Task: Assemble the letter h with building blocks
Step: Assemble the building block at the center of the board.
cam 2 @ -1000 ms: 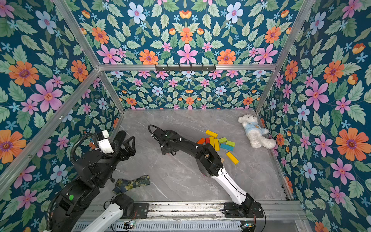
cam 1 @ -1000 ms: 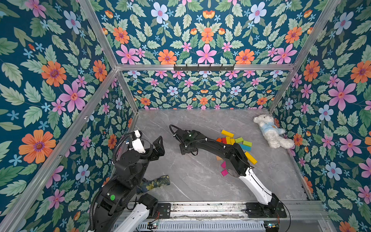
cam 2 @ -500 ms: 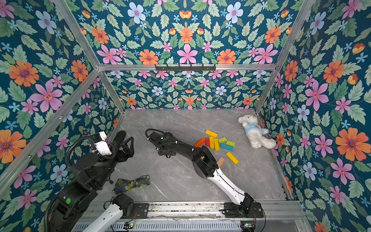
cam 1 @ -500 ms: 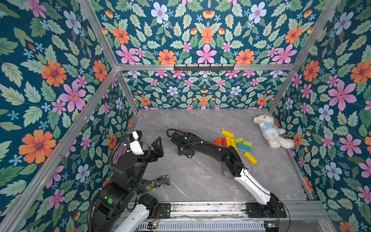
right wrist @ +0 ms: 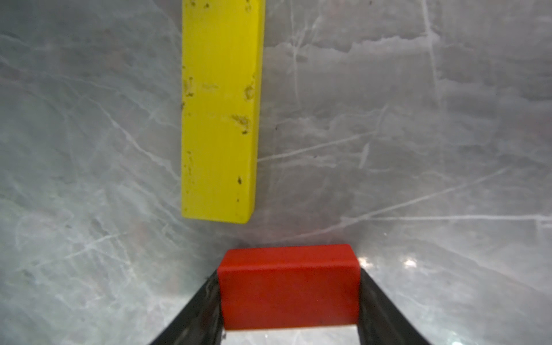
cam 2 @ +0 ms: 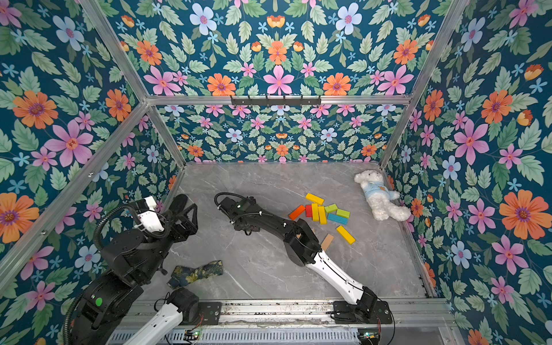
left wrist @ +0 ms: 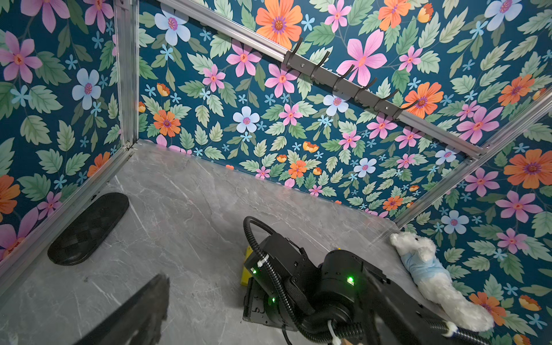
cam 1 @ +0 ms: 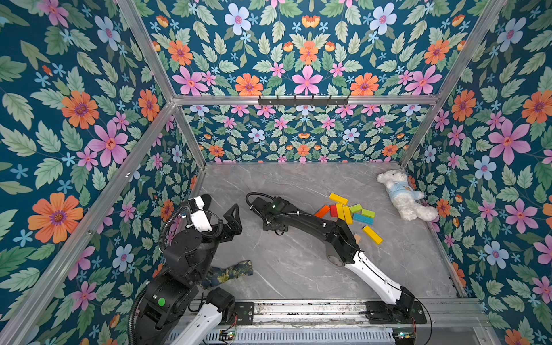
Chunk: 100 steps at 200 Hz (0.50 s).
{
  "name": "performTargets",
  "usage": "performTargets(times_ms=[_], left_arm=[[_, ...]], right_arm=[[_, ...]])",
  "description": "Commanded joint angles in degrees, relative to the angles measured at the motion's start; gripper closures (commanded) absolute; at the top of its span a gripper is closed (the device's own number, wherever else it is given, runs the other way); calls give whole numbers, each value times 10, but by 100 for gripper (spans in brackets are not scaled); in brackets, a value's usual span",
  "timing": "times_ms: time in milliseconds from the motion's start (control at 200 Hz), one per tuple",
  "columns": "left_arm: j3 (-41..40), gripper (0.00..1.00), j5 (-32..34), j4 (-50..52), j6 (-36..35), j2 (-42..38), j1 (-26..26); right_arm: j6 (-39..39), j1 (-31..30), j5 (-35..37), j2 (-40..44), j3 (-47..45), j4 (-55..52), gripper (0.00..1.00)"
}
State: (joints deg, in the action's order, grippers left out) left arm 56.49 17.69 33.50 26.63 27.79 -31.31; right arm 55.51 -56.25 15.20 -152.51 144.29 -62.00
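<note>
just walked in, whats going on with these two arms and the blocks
The right gripper is clamped on a red block, holding it down near the grey table, close to the end of a yellow block that lies flat there, apparently an early part of the letter h. The left gripper is wide open and empty off to the side. The other blocks lie in a loose pile farther right, not far from a white plush bear.
</note>
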Motion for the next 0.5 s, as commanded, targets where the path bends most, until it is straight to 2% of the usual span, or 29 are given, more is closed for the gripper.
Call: performTargets(times_ms=[0,215,495], left_arm=[[4,1,5,6,-8,0,0],[4,1,6,6,-9,5,0],[4,1,12,7,-11,6,0]], right_arm=[[15,0,8,-14,21,-16,34],[10,3,2,-25,32,-1,31],[0,5,1,-29,32,9,18]])
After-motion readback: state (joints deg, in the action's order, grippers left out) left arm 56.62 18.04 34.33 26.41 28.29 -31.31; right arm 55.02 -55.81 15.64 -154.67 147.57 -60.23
